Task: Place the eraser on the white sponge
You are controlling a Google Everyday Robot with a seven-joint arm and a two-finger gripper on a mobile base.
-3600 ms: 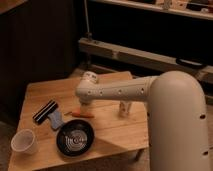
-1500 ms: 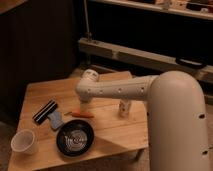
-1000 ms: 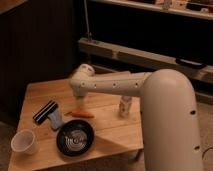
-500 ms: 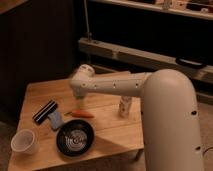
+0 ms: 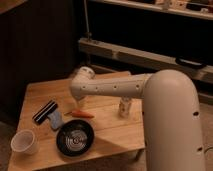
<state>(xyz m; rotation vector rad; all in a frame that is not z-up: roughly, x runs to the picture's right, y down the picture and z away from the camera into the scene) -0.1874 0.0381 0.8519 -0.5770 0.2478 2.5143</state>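
Note:
The eraser (image 5: 45, 111), a black block with pale stripes, lies on the left part of the wooden table (image 5: 112, 127). The white sponge (image 5: 55, 120), a small pale bluish pad, lies right beside its near end, touching or almost touching it. My white arm reaches in from the right, and its end sits over the table's middle. The gripper (image 5: 80, 103) hangs below that end, just above the thin orange stick (image 5: 80, 114) and to the right of the eraser. It holds nothing that I can see.
A black bowl (image 5: 75, 139) stands in front of the sponge. A white paper cup (image 5: 25, 142) stands at the front left corner. A small pale bottle-like object (image 5: 125, 107) stands right of centre. Dark shelving and a rail lie behind the table.
The end of the arm with the gripper rose a little and shifted left over the last second. The objects on the table have not moved.

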